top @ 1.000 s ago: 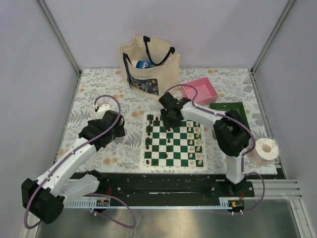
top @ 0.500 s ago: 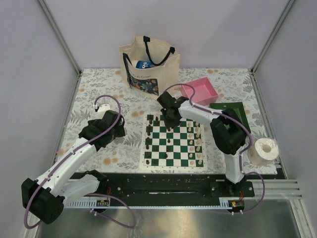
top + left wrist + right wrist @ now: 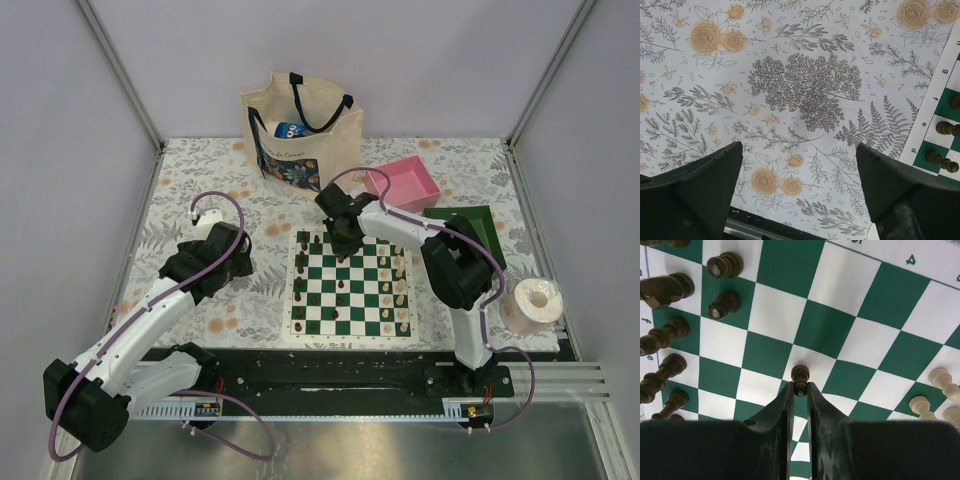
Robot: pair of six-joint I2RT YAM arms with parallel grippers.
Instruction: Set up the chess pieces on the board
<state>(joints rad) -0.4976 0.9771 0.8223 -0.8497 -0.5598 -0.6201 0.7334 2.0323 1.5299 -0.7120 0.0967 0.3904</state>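
The green-and-white board (image 3: 352, 285) lies mid-table. Dark pieces (image 3: 300, 282) stand along its left columns, cream pieces (image 3: 402, 285) along its right. My right gripper (image 3: 800, 386) is shut on a dark pawn (image 3: 800, 374), held over the board's far part (image 3: 835, 325); in the top view it sits near the board's far edge (image 3: 341, 247). Several dark pieces (image 3: 662, 290) show at the left of the right wrist view, cream ones (image 3: 940, 380) at its right. My left gripper (image 3: 797, 160) is open and empty over the floral cloth, left of the board's edge (image 3: 940, 125).
A tote bag (image 3: 300, 130) stands at the back. A pink tray (image 3: 402, 182) and a green tray (image 3: 470, 225) lie right of the board's far side. A paper roll (image 3: 530, 303) stands at the right edge.
My right gripper has shifted slightly left and farther over the board's far edge. The left arm has not moved.
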